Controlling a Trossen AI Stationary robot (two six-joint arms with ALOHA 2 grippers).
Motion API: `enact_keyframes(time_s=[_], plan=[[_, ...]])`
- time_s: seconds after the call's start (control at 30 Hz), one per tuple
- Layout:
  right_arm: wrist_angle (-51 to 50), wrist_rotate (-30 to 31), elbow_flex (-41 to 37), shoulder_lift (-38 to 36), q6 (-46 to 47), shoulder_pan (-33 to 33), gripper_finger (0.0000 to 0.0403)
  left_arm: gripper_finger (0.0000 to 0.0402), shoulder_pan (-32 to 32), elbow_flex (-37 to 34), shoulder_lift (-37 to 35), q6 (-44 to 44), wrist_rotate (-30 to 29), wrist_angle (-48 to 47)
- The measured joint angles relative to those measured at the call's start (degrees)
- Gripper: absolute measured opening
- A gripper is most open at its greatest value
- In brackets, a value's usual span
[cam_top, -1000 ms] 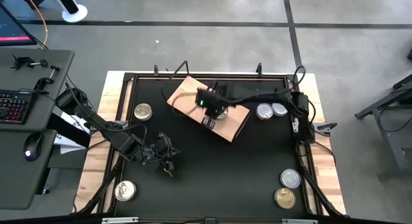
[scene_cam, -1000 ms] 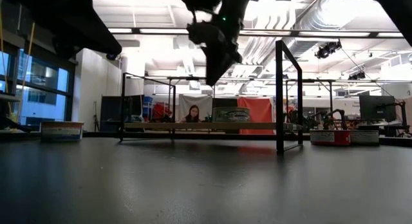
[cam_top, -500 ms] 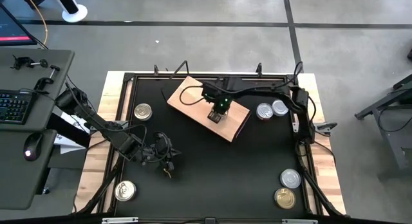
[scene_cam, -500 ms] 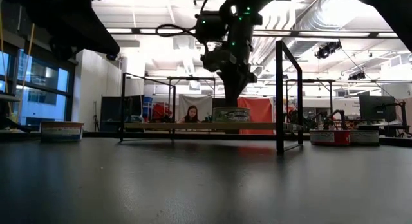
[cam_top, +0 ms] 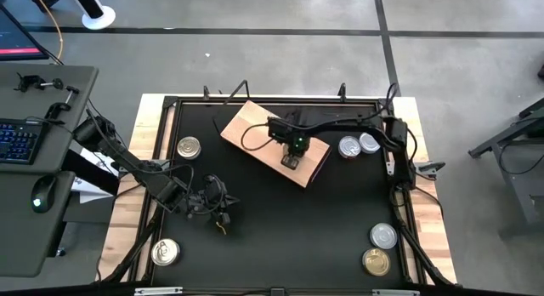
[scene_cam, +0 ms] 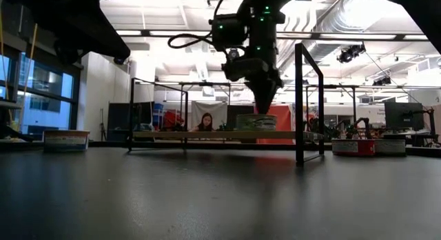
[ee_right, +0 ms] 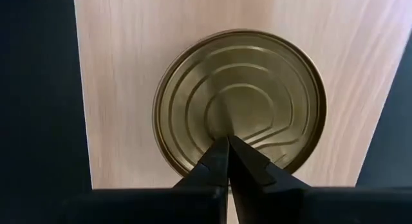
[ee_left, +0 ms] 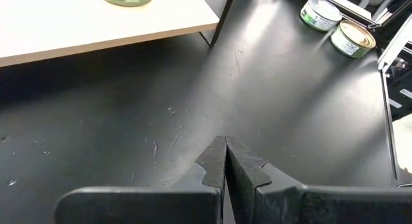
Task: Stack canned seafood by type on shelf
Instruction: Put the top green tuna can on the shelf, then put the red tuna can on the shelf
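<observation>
1. While the right tool [ee_right: 226, 141] hung with fingers pressed together and empty over a gold-lidded tin [ee_right: 239, 100], that tin sat on the shelf [cam_top: 255, 126], toward the tabletop's [cam_top: 280, 236] far edge.
2. Left tool [ee_left: 225, 147]: clenched on nothing, low near the left edge.
3. Six other tins: two beside the shelf's right end, one near the left edge, one at the near-left corner, two at the near-right corner.

We find no text, label, brand or number that can be read; the green-and-white wrappers on two tins [ee_left: 336, 27] near the table's edge are too small to make out.
</observation>
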Motion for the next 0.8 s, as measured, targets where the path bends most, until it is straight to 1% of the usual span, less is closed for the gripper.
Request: enact_keyframes(time_s=[0.1, 0.3, 0.4, 0.53, 0.63, 0.7, 0.8], plan=[[-2.7, 0.0, 0.0, 0.0, -0.9, 1.4, 0.0, 0.0, 0.0, 0.0, 0.0, -0.3, 0.0, 0.0], [-2.6, 1.3, 0.5, 0.0, -1.0, 2.6, 0.0, 0.0, 0.0, 0.0, 0.0, 0.2, -0.8, 0.0], [-2.6, 2.3, 3.5, 0.0, -1.1, 2.5, 0.0, 0.0, 0.0, 0.0, 0.0, 0.2, -0.9, 0.0], [-4.6, 5.4, 9.7, 0.0, -3.5, 2.3, 0.0, 0.0, 0.0, 0.0, 0.0, 0.2, -0.9, 0.0], [-6.8, 4.6, 13.8, 0.0, -4.4, 2.3, 0.0, 0.0, 0.0, 0.0, 0.0, 0.2, -0.9, 0.0], [-9.6, 4.0, 14.9, -0.9, -5.9, 2.8, 0.0, 0.0, 0.0, 0.0, 0.0, 0.1, -0.9, 0.0], [-9.9, 3.9, 14.2, -5.4, -7.3, 5.4, 0.0, 0.0, 0.0, 0.0, 0.0, 0.2, -0.9, 0.0]])
